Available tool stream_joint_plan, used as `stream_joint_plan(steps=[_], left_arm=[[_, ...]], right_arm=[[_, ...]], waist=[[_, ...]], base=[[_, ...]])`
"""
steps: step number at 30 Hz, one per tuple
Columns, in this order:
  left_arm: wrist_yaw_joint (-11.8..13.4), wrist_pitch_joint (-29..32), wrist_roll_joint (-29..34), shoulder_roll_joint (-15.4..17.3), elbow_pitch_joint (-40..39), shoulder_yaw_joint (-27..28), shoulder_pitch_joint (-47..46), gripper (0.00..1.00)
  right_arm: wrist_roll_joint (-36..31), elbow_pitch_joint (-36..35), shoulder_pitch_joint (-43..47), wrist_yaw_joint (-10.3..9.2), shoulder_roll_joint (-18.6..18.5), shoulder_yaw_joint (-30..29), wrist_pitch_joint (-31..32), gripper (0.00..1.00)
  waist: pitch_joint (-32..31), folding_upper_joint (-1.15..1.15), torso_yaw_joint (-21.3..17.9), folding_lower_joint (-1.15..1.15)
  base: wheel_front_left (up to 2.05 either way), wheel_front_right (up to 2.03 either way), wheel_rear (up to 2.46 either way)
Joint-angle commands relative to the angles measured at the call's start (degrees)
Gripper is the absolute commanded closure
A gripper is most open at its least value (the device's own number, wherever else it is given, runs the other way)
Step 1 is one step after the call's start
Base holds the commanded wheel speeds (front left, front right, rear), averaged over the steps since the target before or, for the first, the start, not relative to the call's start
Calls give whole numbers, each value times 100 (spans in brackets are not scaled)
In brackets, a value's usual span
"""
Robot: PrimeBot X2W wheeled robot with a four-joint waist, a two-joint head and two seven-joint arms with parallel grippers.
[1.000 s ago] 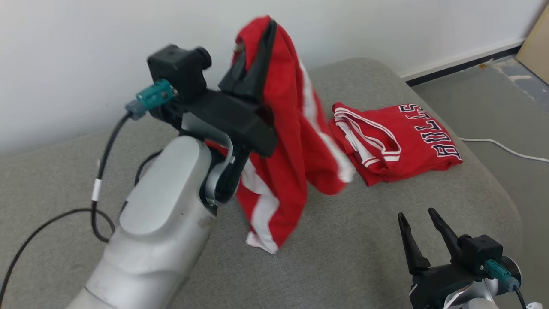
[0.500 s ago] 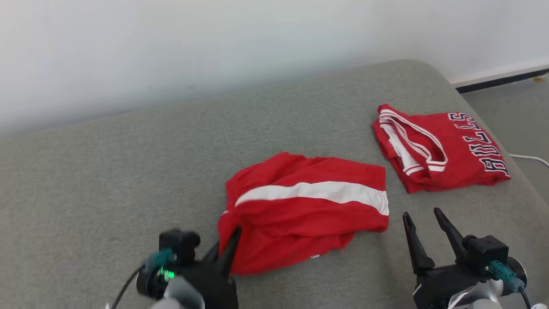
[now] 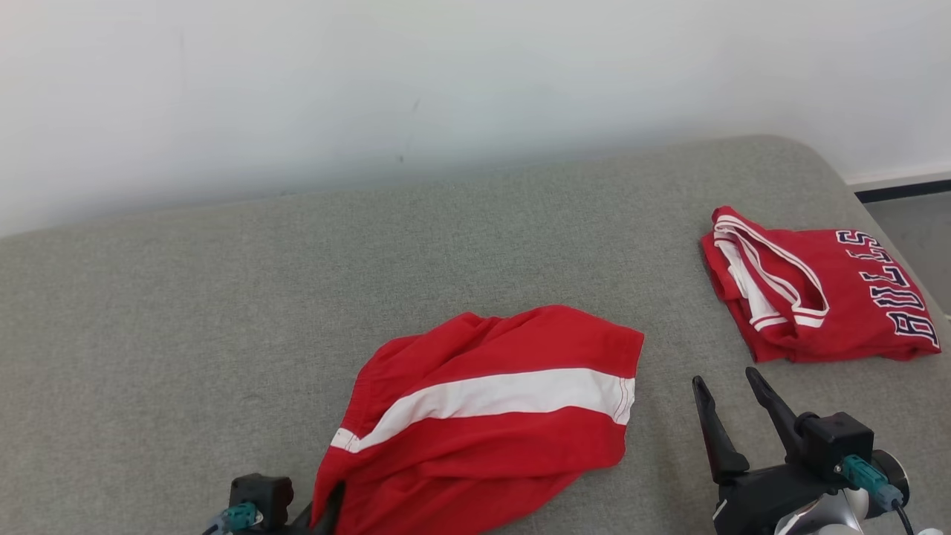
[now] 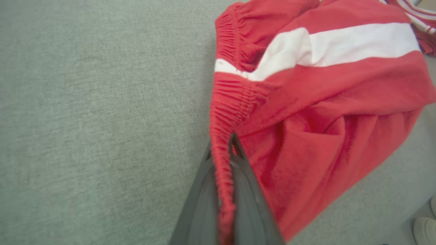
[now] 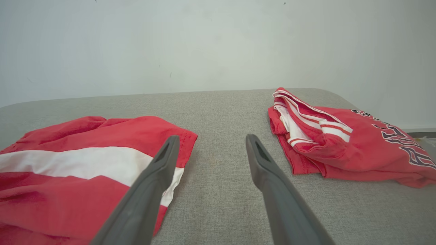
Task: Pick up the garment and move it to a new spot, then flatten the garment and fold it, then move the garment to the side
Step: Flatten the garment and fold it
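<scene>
Grey fabric cushion [image 3: 186, 312] against a plain white wall [image 3: 446, 89].

Red shorts [image 3: 505, 431] with one white stripe lie crumpled near the front edge, a little left of centre. Waistband end is toward the front left, leg hem toward the right. Their lower part runs off the bottom of the head view. Folds along the front hide how the underside lies; cannot tell where the second leg sits.

Grip: left gripper [image 4: 223, 149] pressed together on the elastic waistband, which bunches between the two fingers. In the head view it is cut off at the bottom edge, with little more than a fingertip and the camera block showing.

Beside the hem: right gripper [image 3: 724, 377] spread wide, holding nothing, over the cushion near the front edge. It is close to the shorts but apart from them.

Folded red jersey [image 3: 817, 297] near the right edge, dark lettering partly legible, well apart from the shorts. A bare strip of cushion runs between the two.

Open room: left half of the cushion and the band along the wall are bare fabric. Back right corner is rounded; beyond it are floor [image 3: 917, 230] and a dark baseboard [image 3: 899, 187].

Left wrist view: pale object [image 4: 424, 228] past the front edge, cut off, cannot tell what.
</scene>
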Motion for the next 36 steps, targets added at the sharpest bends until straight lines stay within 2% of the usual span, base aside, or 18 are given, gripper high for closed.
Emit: stream_joint_plan(steps=[1,7,13,18,24,27,30,33,36], left_arm=[[59,23,-44,27,44,49,99,0],[241,139,-311,116,-88,269,291,0],[428,157,-646,253,-681,636,427,0],[547,311,-607,332,-1095,774,-5,0],[337,845,-554,25,-393,454,-805,0],[347,1041,-470,-101,136,311,-1136,0],[238,1127,-526,-255,574,246,-1412,0],[296,1256,-434,-297,1049,181,-1613,0],[177,1245,-508,-400,1332,195,-1791,0]], right_arm=[[-5,-20,95,-15,-5,1,13,0],[42,-42,160,-15,-48,-14,22,0],[42,-82,204,-15,-87,-79,26,0],[18,-139,153,-16,-61,-101,43,0],[32,-143,19,-16,-26,25,44,0],[23,-153,-47,-16,-18,45,30,0],[45,-123,-98,-16,-36,50,7,0],[50,-104,-143,-15,-34,44,-25,0],[48,-83,-161,-16,-35,29,-47,0]], waist=[[-78,0,45,0],[-157,0,73,0],[-173,0,99,0],[-108,0,76,0],[47,0,-110,0],[127,0,-226,0],[210,0,-344,0],[285,0,-429,0],[354,0,-485,0]], base=[[0,0,0],[0,0,0],[0,0,0],[0,0,0],[0,0,0],[0,0,0],[0,0,0],[0,0,0],[0,0,0]])
